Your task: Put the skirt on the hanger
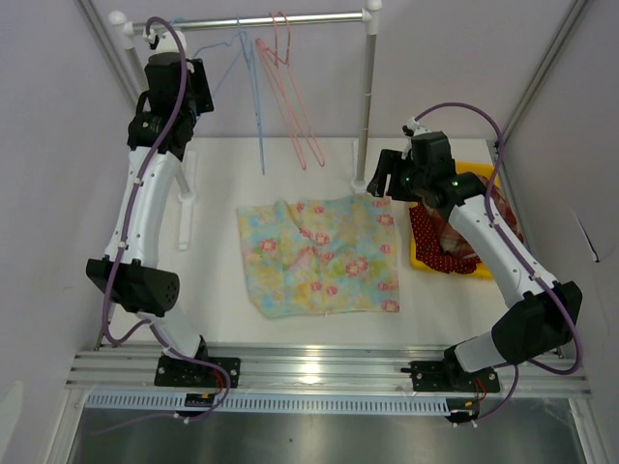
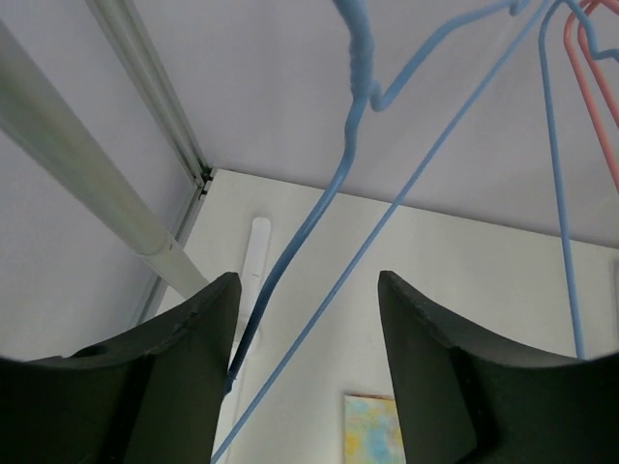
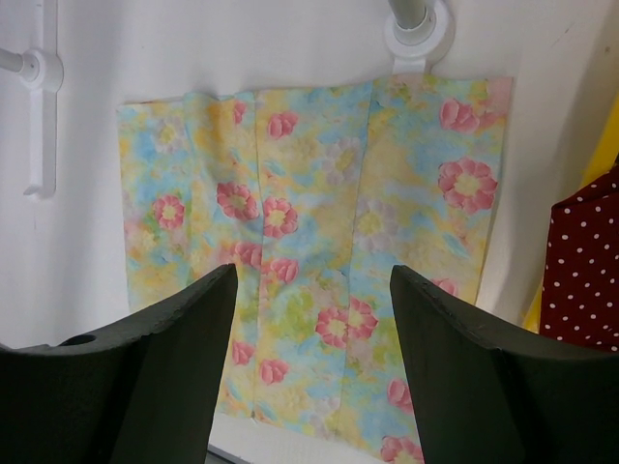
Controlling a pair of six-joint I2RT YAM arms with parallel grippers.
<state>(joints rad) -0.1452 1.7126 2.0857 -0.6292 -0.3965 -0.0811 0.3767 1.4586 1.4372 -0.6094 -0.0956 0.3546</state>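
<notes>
On the table: we see the skirt (image 1: 319, 256) lying flat near the middle, not on any hanger yet.
Up at the rail: our left gripper (image 2: 308, 290) is wide open with the blue hanger (image 2: 345, 155) wires between its fingers, but it grips nothing.
Over the skirt: our right gripper (image 3: 311, 290) is wide open too and holds nothing.
Slip: we think the thin wire could slide out if the fingers close on it badly.
Swing: a hard tug could knock the other blue hanger just beside it.
Bunch: one quick grab could crumple the skirt.
Wrong cloth: the red cloth (image 1: 440, 242) lies near, and we could grab it by mistake.
</notes>
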